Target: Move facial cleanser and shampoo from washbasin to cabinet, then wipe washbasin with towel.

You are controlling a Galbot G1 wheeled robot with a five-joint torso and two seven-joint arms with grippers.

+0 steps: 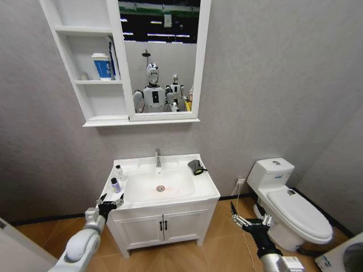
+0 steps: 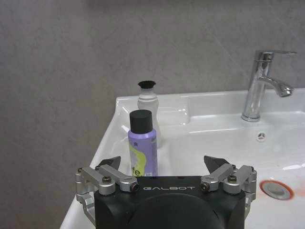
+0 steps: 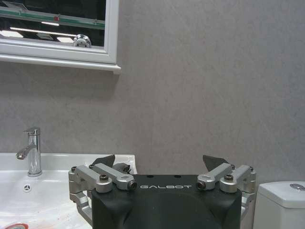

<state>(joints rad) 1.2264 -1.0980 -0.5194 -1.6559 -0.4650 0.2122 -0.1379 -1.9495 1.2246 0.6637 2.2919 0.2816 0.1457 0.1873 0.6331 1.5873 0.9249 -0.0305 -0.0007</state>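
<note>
- Purple bottle (image 2: 142, 145) with black cap and yellow label stands on the washbasin (image 1: 170, 198) left ledge; white bottle (image 2: 148, 112) with black cap just behind it
- Dark towel (image 1: 195, 167) lies bunched at the basin's back right, near the faucet (image 1: 158, 157)
- Left gripper (image 1: 109, 202) hangs at the basin's left front edge, fingers spread, facing the purple bottle
- Right gripper (image 1: 249, 221) spread wide, holding nothing, between basin and toilet (image 1: 295, 209)
- Cabinet (image 1: 93, 62) hangs above, a blue-and-white cup (image 1: 101, 66) on its middle shelf
</note>
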